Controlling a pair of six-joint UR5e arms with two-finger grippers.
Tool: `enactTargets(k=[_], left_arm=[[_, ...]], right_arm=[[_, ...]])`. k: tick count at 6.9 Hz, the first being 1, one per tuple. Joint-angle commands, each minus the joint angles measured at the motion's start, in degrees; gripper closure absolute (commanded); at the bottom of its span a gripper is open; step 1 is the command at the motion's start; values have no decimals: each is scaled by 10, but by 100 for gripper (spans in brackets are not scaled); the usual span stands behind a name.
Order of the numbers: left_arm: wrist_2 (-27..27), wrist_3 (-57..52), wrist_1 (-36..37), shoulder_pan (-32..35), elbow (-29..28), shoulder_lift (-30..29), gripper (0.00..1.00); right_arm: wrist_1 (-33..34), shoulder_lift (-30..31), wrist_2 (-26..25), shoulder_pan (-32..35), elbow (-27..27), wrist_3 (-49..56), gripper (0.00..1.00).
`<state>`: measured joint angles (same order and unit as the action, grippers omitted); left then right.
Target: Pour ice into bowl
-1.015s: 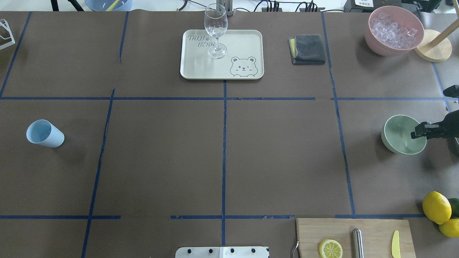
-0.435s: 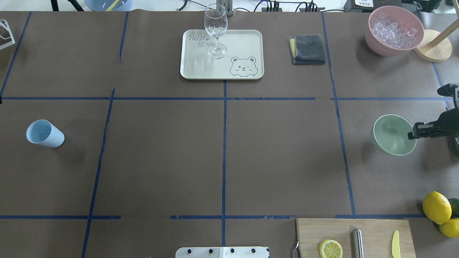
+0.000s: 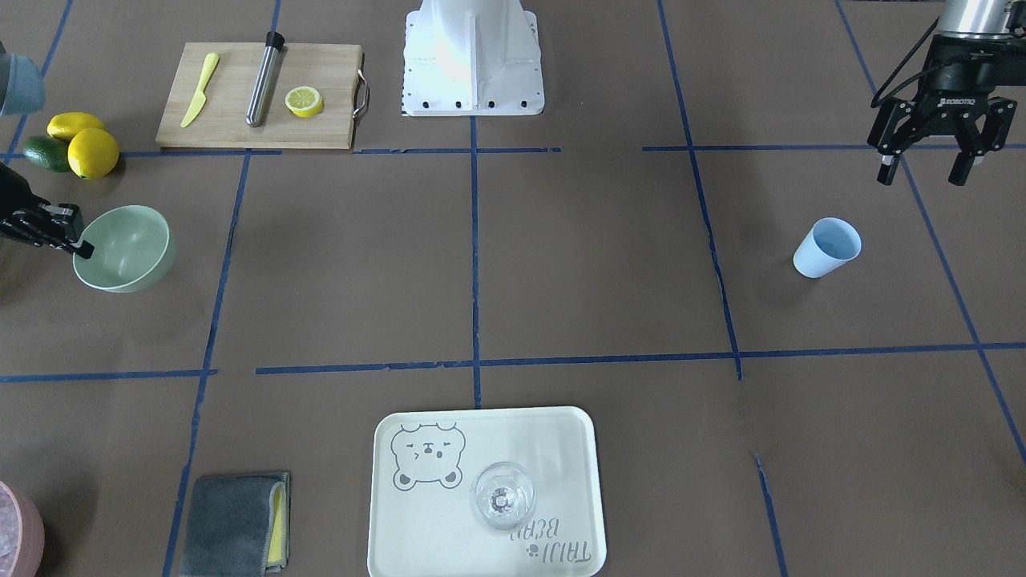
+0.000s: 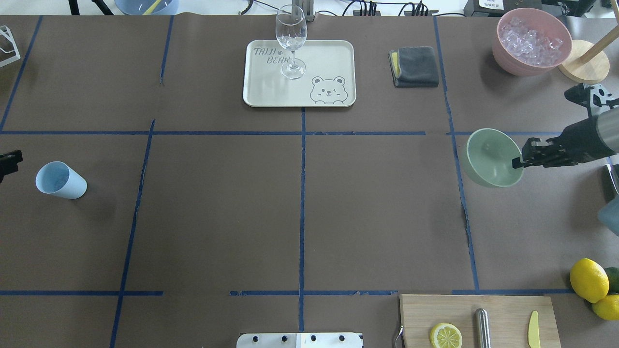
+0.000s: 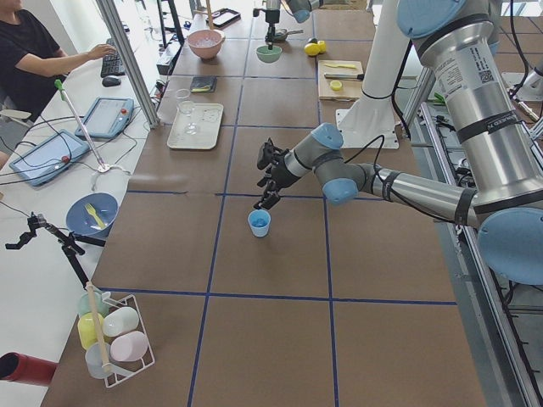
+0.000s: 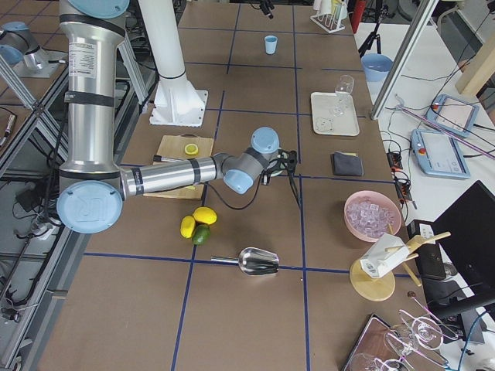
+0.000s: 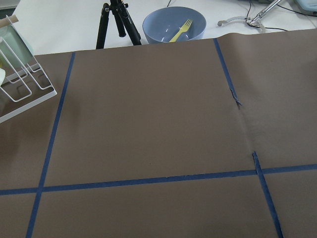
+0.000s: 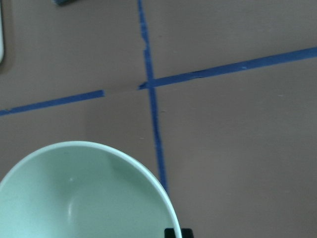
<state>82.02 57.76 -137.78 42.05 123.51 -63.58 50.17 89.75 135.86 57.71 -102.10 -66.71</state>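
The mint-green bowl (image 4: 489, 155) hangs a little above the table on the right, slightly tilted and empty. My right gripper (image 4: 518, 162) is shut on its rim; this also shows in the front view, bowl (image 3: 128, 250) and gripper (image 3: 78, 244). The right wrist view shows the bowl's bare inside (image 8: 84, 198). The light blue cup (image 4: 60, 180) stands on the left. My left gripper (image 3: 922, 175) is open and empty, above and behind the cup (image 3: 828, 247). I cannot make out any ice cubes in the cup.
A pink container (image 4: 532, 41) with whitish contents stands at the far right, beside a wooden stand (image 4: 584, 62). A tray (image 4: 333, 58) bears a wine glass (image 4: 290, 41). A grey cloth (image 4: 415, 66), a cutting board (image 4: 503, 309) and lemons (image 4: 589, 279) lie around.
My right gripper has lifted the bowl and carried it leftward and farther from the robot. My left gripper has come into the overhead view's left edge.
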Motion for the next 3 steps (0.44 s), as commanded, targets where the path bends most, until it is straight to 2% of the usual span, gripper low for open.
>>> enactTargets(k=[1, 2, 3], left_arm=[[-100, 81, -70, -87, -12, 51, 0], [-196, 175, -70, -183, -46, 50, 0], [-261, 230, -70, -242, -69, 47, 0]], right_arm=[[101, -136, -12, -75, -22, -127, 100], [187, -217, -61, -126, -26, -151, 100], [276, -296, -121, -181, -23, -162, 100]])
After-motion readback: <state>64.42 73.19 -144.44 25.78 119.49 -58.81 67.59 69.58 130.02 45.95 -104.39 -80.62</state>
